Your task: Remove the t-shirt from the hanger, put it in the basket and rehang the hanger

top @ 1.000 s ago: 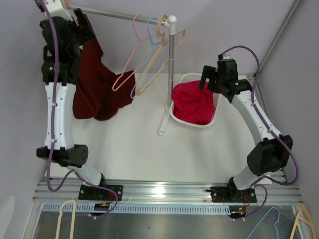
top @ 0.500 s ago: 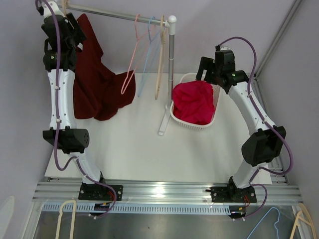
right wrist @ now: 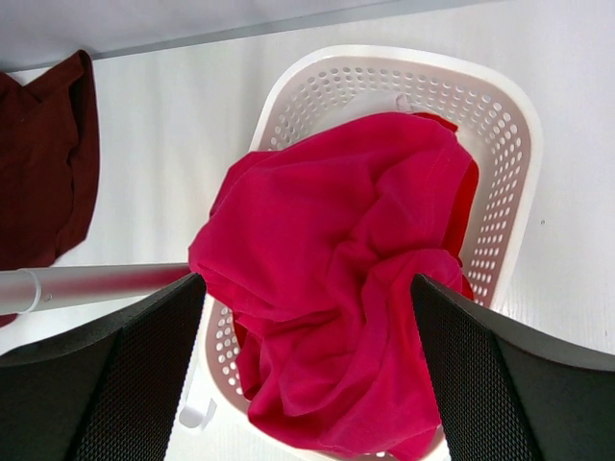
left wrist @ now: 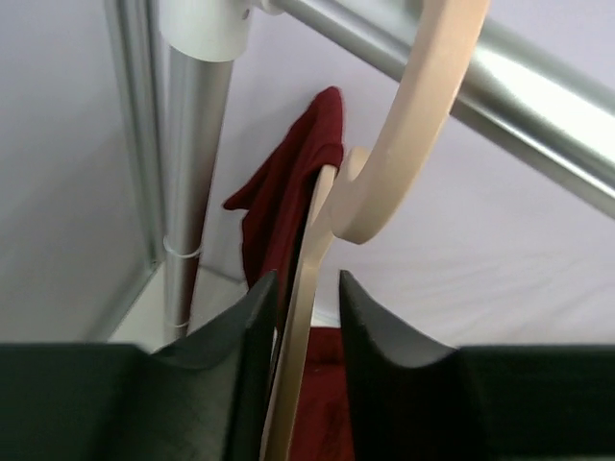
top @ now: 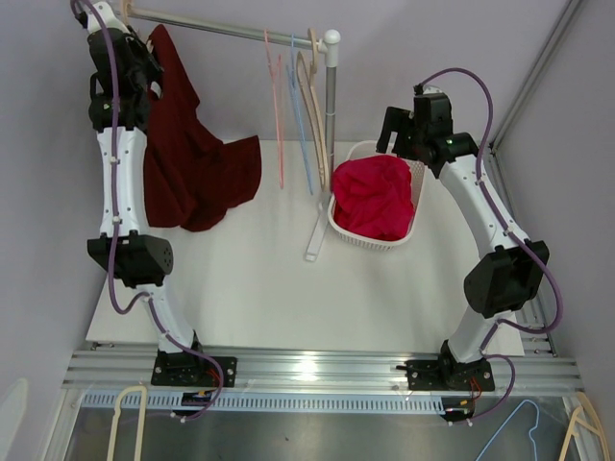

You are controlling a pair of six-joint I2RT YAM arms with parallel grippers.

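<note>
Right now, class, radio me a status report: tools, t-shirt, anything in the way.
Left tool straddles wooden hanger, grip unconfirmed. Right tool open above laundry basket. Maroon t-shirt not yet off hanger. Spare hangers hang clear alongside.

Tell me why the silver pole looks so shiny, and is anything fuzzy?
Left wrist view: light glares in a white streak along the silver pole, and the near, dark fingers look soft. Top external view: a bright spot shines on the metal frame; the rest is sharp. Right wrist view: even light, the pink shirt crisp, no glare.
</note>
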